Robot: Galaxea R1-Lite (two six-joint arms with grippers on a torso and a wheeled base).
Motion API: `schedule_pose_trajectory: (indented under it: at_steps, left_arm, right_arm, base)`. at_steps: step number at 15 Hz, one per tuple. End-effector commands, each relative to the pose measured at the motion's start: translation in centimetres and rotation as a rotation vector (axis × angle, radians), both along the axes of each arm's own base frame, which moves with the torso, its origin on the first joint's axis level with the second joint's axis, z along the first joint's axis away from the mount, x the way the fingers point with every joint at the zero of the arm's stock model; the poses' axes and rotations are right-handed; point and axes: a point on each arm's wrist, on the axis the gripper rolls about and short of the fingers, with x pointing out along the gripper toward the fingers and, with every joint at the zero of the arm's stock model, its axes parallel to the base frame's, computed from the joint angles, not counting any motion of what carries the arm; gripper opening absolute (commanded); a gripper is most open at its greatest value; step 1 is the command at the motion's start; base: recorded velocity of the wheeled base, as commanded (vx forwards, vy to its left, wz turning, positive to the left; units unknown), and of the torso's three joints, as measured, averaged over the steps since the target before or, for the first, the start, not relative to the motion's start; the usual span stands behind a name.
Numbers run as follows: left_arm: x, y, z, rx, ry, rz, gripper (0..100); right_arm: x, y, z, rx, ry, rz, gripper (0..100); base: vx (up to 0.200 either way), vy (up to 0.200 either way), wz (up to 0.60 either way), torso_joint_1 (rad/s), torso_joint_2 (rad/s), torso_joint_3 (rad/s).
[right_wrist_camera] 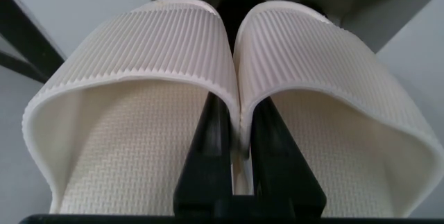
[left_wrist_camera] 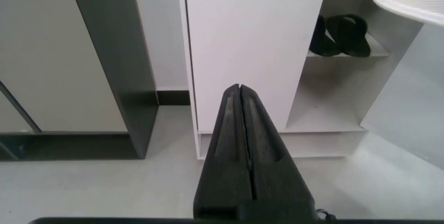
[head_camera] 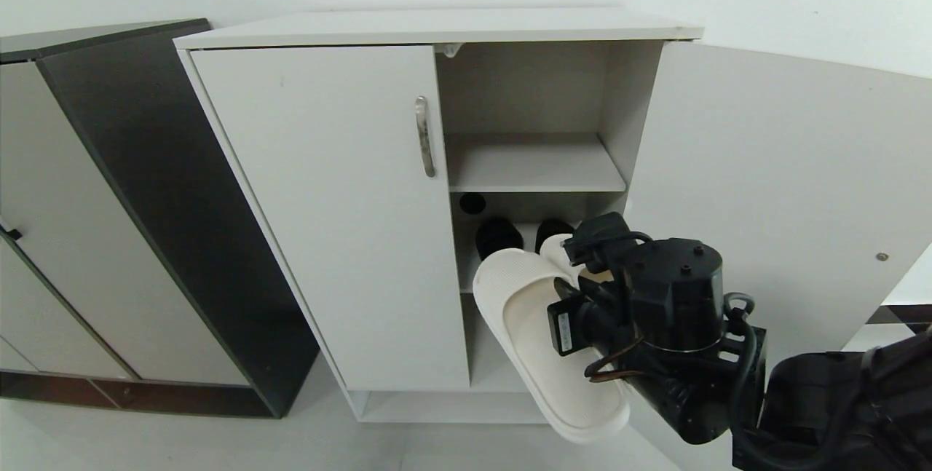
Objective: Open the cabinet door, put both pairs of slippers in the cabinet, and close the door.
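Cabinet (head_camera: 437, 23) layout governs our approach: its right door (head_camera: 764, 187) stands swung wide and the left door (head_camera: 328, 223) is closed. The opening between them is narrow, so we would carry the load in straight, toes first, clear of the left door's edge. The white pair (head_camera: 539, 325) hangs just in front of that opening, toes pointing toward the middle shelf (head_camera: 466, 271), where the black pair (head_camera: 499, 236) already lies. We judge the step in hand to be stowing the white pair. We would level it, slide it over a shelf's front edge without nudging the black pair, and let go only once the soles rest. The right gripper (right_wrist_camera: 239, 123) holds both white slippers, and the right wrist view shows how: its fingers (right_wrist_camera: 208, 134) pinch the two inner side walls together, a grip the head view hides behind the wrist. The left wrist view adds the cabinet's bottom floor (left_wrist_camera: 326, 116) and the left gripper (left_wrist_camera: 239, 89), closed on nothing, low before the left door.
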Motion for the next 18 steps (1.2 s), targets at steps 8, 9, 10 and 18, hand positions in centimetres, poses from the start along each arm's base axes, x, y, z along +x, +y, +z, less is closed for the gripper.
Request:
schedule_pose_trajectory:
  at_steps: [8, 9, 10, 18]
  left_arm:
    - [0.0, 0.0, 0.0, 0.009, 0.0, -0.002, 0]
    - [0.0, 0.0, 0.0, 0.007, 0.0, -0.002, 0]
    - [0.0, 0.0, 0.0, 0.006, 0.0, -0.002, 0]
    - [0.0, 0.0, 0.0, 0.003, 0.0, -0.003, 0]
  right_arm:
    - [0.6, 4.7, 6.3, 0.105, 0.045, -0.225, 0]
    - [0.6, 4.7, 6.7, 0.102, 0.043, -0.229, 0]
    - [0.6, 4.7, 6.8, 0.102, 0.041, -0.227, 0]
    - [1.7, 4.4, 7.2, 0.085, 0.02, -0.252, 0]
  base:
    - [0.0, 0.0, 0.0, 0.0, 0.0, 0.0]
    - [0.0, 0.0, 0.0, 0.0, 0.0, 0.0]
    - [0.0, 0.0, 0.0, 0.0, 0.0, 0.0]
    - [0.0, 0.0, 0.0, 0.0, 0.0, 0.0]
